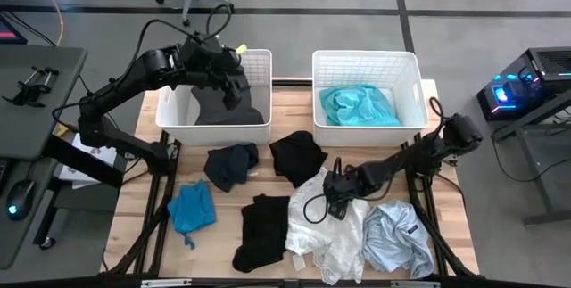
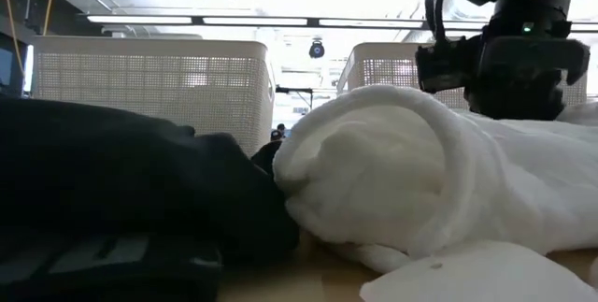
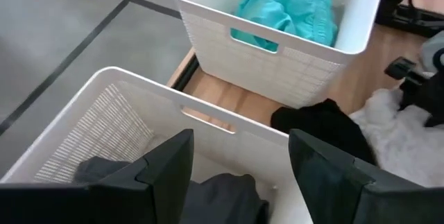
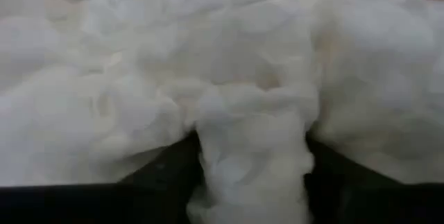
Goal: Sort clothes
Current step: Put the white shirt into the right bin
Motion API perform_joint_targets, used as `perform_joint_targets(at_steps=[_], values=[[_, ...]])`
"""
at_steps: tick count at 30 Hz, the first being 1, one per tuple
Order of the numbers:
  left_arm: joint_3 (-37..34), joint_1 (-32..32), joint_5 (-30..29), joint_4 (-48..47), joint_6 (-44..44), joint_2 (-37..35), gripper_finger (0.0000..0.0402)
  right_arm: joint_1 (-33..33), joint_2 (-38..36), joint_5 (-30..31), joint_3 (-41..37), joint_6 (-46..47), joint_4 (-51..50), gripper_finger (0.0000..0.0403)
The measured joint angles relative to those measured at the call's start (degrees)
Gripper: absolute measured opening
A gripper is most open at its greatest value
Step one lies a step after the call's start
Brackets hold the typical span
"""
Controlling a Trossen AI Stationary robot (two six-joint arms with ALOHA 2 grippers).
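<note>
The right gripper [image 1: 333, 197] is pressed down into the white garment [image 1: 323, 226], its two dark fingers [image 4: 182, 161] sunk either side of a bunched fold of white fabric; they look closed on that fold, though how firmly is hard to judge. Beneath it the bench [image 1: 451, 221] carries most of the clothes. Beyond the gripper stands the right basket [image 1: 366, 56], already holding a teal garment [image 1: 359, 105]. Just beside the gripper toward the bench's near corner lies the pale grey-blue garment [image 1: 397, 239]; on its other side are two black garments [image 1: 263, 227] [image 1: 297, 156], then a navy one [image 1: 230, 165] and a bright blue one [image 1: 191, 208] farther off.

The left gripper [image 1: 234, 83] hovers over the left basket [image 1: 259, 63] with its fingers spread and empty; a dark grey garment [image 1: 227, 110] lies in that basket below it.

To do this pick well, the right gripper should pinch a thick gather, then rise straight up until the whole white garment hangs free of its neighbours before swinging toward a basket. A thin pinch may slip, and the garment's edge seems to touch the black one beside it, so a slow lift matters.
</note>
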Motion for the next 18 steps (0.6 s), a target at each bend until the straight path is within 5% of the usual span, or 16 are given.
perform_joint_targets(at_steps=[6,13,18], values=[[0.0,-1.8,-0.1,0.2,-2.6,-0.7,0.0222,-1.4,-3.4,0.0,0.6,0.3,-2.3,0.0026],[0.0,-2.8,-0.5,0.7,-3.2,-1.1,0.0222,-4.5,-18.1,1.3,8.7,0.3,-11.5,0.0048],[0.0,-2.8,-0.5,3.3,-3.6,-1.1,0.0222,-8.3,-27.0,0.2,19.5,-5.3,-12.7,0.0025]])
